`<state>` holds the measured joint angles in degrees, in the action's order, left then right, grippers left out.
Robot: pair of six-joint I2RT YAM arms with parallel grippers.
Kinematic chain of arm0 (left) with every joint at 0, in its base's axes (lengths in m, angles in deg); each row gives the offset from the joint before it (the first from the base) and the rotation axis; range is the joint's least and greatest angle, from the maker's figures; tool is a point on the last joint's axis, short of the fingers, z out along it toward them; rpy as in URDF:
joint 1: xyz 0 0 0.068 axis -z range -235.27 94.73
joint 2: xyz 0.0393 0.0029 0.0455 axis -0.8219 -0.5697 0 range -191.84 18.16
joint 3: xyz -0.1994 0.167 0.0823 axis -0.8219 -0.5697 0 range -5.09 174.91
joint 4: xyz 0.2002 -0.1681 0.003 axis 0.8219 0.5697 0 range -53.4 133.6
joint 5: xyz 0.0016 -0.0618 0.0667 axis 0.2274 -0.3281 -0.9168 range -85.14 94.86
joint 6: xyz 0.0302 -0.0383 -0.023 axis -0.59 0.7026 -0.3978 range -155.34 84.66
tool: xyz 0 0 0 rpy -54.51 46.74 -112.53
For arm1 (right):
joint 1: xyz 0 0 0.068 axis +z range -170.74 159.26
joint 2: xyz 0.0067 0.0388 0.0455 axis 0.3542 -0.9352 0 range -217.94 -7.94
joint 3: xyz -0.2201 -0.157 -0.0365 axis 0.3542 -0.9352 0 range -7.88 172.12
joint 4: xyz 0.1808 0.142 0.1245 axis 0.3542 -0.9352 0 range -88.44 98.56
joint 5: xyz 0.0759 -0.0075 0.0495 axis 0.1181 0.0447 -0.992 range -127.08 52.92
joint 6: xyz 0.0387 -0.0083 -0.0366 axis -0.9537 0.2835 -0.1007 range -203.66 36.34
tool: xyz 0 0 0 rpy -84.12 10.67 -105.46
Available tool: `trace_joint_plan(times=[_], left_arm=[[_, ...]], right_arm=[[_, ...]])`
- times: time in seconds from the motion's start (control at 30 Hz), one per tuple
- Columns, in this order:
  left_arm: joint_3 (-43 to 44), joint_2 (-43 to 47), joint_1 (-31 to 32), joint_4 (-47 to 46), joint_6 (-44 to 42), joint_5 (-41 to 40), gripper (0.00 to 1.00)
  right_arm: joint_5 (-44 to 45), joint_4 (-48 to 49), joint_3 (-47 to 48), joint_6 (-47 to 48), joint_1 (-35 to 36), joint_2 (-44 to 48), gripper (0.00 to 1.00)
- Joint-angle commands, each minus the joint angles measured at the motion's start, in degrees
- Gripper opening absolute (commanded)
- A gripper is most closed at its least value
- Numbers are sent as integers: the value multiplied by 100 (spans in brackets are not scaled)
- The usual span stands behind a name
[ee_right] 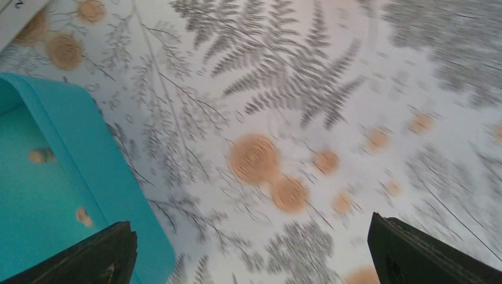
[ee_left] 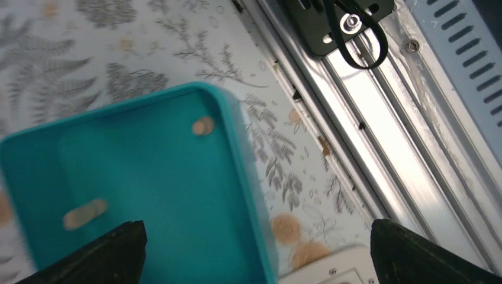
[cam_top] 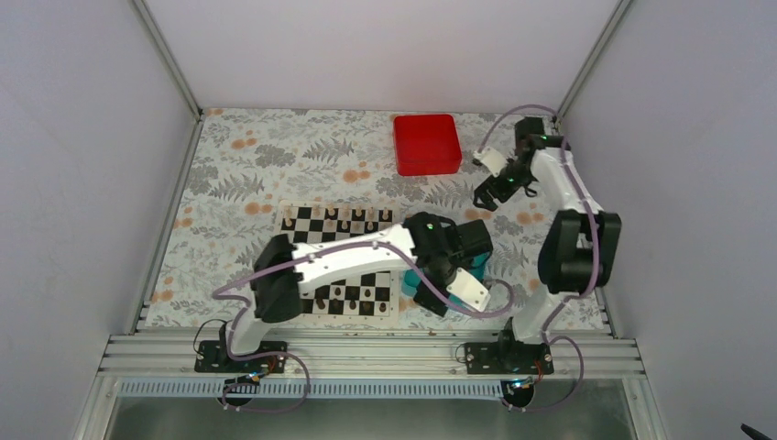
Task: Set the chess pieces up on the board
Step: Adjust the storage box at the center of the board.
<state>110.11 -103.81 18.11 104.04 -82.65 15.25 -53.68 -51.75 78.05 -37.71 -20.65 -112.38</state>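
Around the board (cam_top: 316, 231) the desk (cam_top: 266, 156) is covered with a pale print of grey ferns and orange blossoms. Plain whitish walls (cam_top: 82, 183) close it in on three sides, joined by metal corner posts. A ribbed metal rail (cam_top: 366, 353) runs along the edge nearest the board's near side, with both arm bases bolted to it.

The board lies flat a little left of the desk's middle. Small pieces stand in a row along its far edge and dark pieces (cam_top: 353, 293) along its near edge; from above I cannot sort the far row by colour. The left arm (cam_top: 348, 257) stretches across the board's middle and hides several squares.

Just off the board's right edge sits a teal tray (ee_left: 148, 195), with a few pale chess pieces (ee_left: 203, 125) lying loose on its floor. The left pincer (ee_left: 257, 251) hangs over the tray's corner with its fingers spread wide and nothing between them. Further right of the board and past the tray, the right pincer (ee_right: 251, 254) hovers above bare cloth, likewise spread wide and gripping nothing. Beyond the board's far right corner rests a red box (cam_top: 426, 144).
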Motion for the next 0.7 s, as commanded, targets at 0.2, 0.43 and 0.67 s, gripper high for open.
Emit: trace_joint_plan(times=[0.2,0.43,0.67], left_arm=[[-720,786,-706,-442,-112,-392,97],[33,-203,-1429,-570,-296,-236,87],[1801,-1596,-1563,242,-507,-159,59]], right_arm=[[16,942,-1172,-551,-320,1718,100],[-207,1904,-2053,-774,-361,2937,100],[-398,1971,-2192,-927,-373,3218,100]])
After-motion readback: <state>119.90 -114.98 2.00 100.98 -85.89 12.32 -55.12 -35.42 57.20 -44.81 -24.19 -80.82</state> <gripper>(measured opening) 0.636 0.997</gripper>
